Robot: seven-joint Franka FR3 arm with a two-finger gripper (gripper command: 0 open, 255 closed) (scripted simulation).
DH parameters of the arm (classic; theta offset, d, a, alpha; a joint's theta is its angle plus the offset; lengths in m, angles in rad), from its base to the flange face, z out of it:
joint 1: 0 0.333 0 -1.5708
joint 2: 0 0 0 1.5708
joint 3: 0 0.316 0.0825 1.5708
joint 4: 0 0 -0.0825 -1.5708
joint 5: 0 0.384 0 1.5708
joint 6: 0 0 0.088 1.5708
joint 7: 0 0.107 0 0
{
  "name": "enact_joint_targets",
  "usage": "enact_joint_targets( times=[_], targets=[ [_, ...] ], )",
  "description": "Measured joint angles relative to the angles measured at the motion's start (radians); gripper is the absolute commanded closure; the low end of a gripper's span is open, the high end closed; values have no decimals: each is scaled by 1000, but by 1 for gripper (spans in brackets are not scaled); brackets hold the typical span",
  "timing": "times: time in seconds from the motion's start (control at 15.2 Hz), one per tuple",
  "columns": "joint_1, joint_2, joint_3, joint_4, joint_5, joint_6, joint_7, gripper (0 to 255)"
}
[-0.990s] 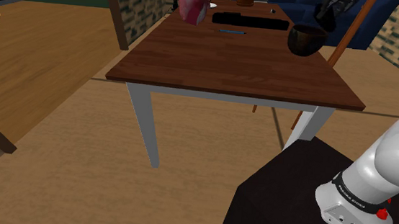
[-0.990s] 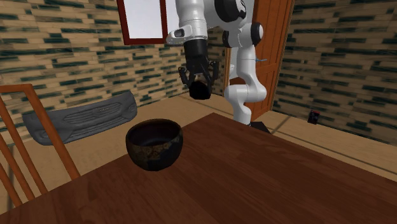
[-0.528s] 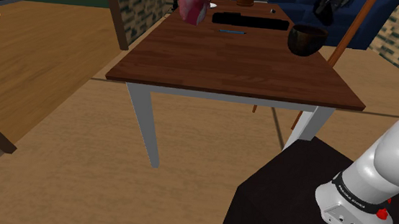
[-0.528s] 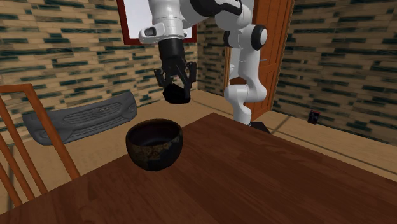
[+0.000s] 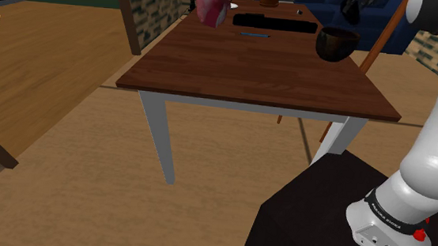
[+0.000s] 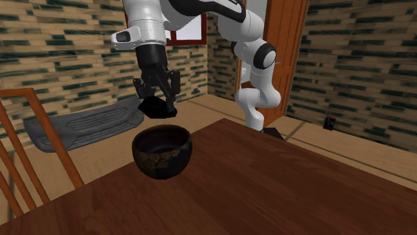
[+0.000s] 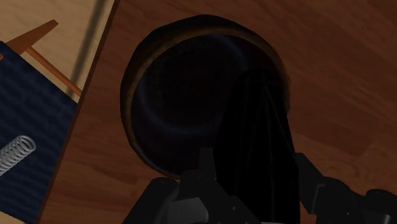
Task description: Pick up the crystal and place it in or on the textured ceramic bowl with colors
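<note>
A dark round bowl (image 6: 162,152) with faint mottled patterning stands on the brown table (image 6: 281,193), by its right edge in the shoulder view (image 5: 335,44). My gripper (image 6: 157,104) hangs just above the bowl's rim, shut on a black faceted crystal (image 6: 159,109). In the wrist view the crystal (image 7: 257,146) sits clasped between the two fingers (image 7: 204,170), and the bowl's hollow (image 7: 184,95) lies straight beyond it. In the shoulder view the gripper (image 5: 351,7) is up above the bowl.
A red vase-like object (image 5: 212,4), a long black object (image 5: 273,22) and a small blue stick (image 5: 254,34) lie at the table's far end. A wooden chair (image 6: 37,127) stands by the bowl's side of the table. A grey object (image 6: 87,123) lies on the floor behind.
The arm has swung toward the second exterior view's left and come lower, carrying the crystal from beside the bowl to right above it. The grip is unchanged.
</note>
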Motion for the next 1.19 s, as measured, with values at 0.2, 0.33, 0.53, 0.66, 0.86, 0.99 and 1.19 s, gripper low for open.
enact_joint_targets(
  times=[0.2,0.33,0.53,0.66,0.86,0.99,1.19],
  targets=[
    [21,-13,-2,-60,-9,46,-13,255],
    [41,-28,-5,-113,-20,84,-21,255],
    [57,-37,-5,-165,-25,127,-33,255],
    [63,-38,-5,-191,-25,150,-39,255],
    [72,-44,-5,-220,-29,173,-44,255],
    [74,-46,-5,-224,-30,177,-45,255],
    [74,-46,-5,-225,-30,178,-45,0]
  ],
)
